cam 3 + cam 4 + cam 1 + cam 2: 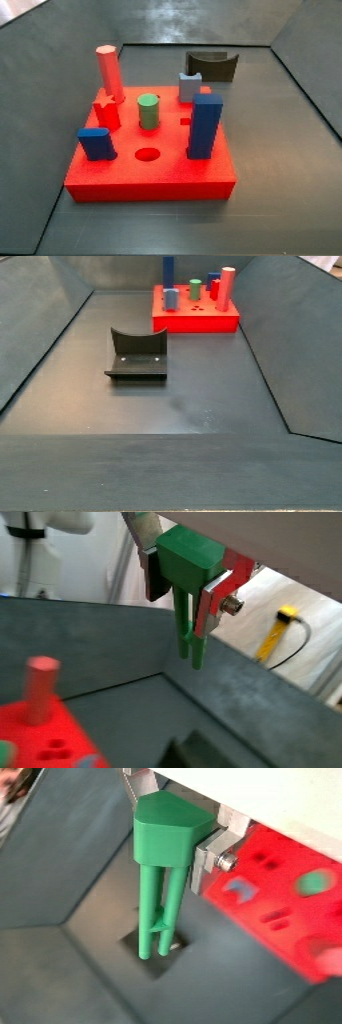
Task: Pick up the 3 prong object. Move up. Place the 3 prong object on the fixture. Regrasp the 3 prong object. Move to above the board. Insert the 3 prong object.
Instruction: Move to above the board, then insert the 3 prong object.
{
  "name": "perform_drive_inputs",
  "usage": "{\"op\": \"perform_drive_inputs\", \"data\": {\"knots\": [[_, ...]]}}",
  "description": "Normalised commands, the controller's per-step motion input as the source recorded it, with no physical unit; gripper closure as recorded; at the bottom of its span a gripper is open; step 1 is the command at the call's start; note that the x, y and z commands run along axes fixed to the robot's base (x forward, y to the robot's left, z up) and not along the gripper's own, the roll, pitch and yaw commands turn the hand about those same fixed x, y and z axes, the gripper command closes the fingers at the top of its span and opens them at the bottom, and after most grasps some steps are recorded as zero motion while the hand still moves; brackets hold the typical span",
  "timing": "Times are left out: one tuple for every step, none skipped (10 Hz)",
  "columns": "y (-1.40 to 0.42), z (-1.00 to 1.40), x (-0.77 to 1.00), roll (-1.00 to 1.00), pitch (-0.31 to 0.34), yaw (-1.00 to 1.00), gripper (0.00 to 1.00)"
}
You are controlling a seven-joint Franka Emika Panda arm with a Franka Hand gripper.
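The green fingers [203, 860] are closed on nothing; in both wrist views they hang down over the dark floor. In a wrist view the red board [281, 898] lies beside the fingers, with a pink peg [40, 682] standing on it. Neither side view shows the fingers. The fixture [136, 356] stands apart from the board [198, 314].
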Motion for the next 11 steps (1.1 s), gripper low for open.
{"op": "perform_drive_inputs", "data": {"knots": [[-0.69,0.21,-0.89,-1.00,-0.112,-0.06,1.00],[-0.52,0.16,-0.71,-1.00,-0.114,-0.06,1.00],[-0.23,0.08,-0.40,-1.00,-0.116,-0.07,1.00],[-0.11,0.03,-0.24,-1.00,-0.109,-0.07,1.00],[-0.06,0.03,-0.16,-1.00,-0.105,-0.08,1.00],[-0.02,0.01,-0.12,-1.00,-0.111,-0.08,1.00],[0.01,0.01,-0.09,-0.92,-0.115,-0.07,1.00],[0.04,0.00,-0.08,-0.69,-0.102,-0.05,1.00],[0.03,0.00,-0.07,-0.41,-0.084,-0.02,1.00],[0.02,0.00,-0.06,-0.30,-0.072,-0.02,1.00],[0.00,0.00,0.00,0.00,-0.020,0.00,1.00]]}}
